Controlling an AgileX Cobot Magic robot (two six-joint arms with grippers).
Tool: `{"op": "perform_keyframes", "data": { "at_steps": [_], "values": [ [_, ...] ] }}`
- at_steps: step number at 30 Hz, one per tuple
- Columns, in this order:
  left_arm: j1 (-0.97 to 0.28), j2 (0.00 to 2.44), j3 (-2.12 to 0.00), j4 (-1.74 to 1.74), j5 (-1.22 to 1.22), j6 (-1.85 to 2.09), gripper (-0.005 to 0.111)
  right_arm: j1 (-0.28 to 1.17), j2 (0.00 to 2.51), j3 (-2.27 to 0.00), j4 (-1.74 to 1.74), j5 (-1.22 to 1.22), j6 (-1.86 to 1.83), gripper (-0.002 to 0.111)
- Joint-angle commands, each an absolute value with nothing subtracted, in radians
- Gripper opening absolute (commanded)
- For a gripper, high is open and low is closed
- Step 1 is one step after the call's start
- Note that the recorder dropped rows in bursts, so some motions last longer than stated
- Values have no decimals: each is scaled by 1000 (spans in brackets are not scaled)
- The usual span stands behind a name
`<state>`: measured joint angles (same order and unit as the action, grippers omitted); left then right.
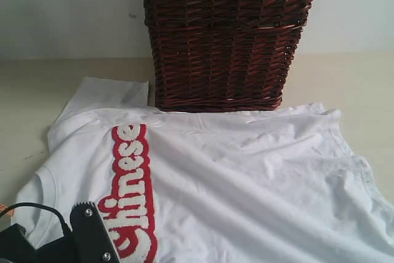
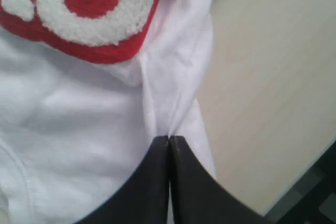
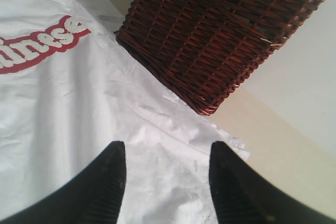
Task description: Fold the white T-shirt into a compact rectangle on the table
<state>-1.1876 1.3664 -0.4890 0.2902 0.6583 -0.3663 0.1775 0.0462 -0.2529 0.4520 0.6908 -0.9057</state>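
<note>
Large white cotton short-sleeved T-shirt (image 1: pixel 246 177) lies spread front up on the broad matte cream-beige table (image 1: pixel 363 84). It is wrinkled, and its fuzzy white, red-outlined lettering (image 1: pixel 132 189) runs toward the near edge. The far hem touches the foot of the dark brown woven wicker basket (image 1: pixel 225 41). One sleeve (image 1: pixel 114 93) lies flat just left of the basket. Bare table shows left of the sleeve and right of the basket. The shirt's right side runs out of the exterior view.

Left gripper (image 2: pixel 169 142) is low at the shirt's near-left edge beside the lettering. Its jaws are clenched on a pinched ridge of cloth, with bare table alongside.

Right gripper (image 3: pixel 167 153) is held high, pointing across the shirt toward the basket. Its jaws stand apart, grasping nothing.
</note>
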Motion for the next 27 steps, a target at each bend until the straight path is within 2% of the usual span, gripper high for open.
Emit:
{"op": "perform_keyframes", "data": {
  "at_steps": [1,10,20,24,25,27],
  "values": [
    [-1186,1356,-467,234,685,-331,0,175,42,-246,460,685,-903,49],
    [-1186,1313,-426,-80,660,7,0,175,42,-246,460,685,-903,49],
    [-1186,1300,-426,-212,660,30,2,175,42,-246,462,685,-903,49],
    [-1186,1300,-426,-254,656,23,33,175,42,-246,462,685,-903,49],
    [-1186,1300,-426,-293,648,23,45,175,42,-246,462,685,-903,49],
    [-1186,1300,-426,-356,612,23,57,175,42,-246,462,685,-903,49]
  ]
}}
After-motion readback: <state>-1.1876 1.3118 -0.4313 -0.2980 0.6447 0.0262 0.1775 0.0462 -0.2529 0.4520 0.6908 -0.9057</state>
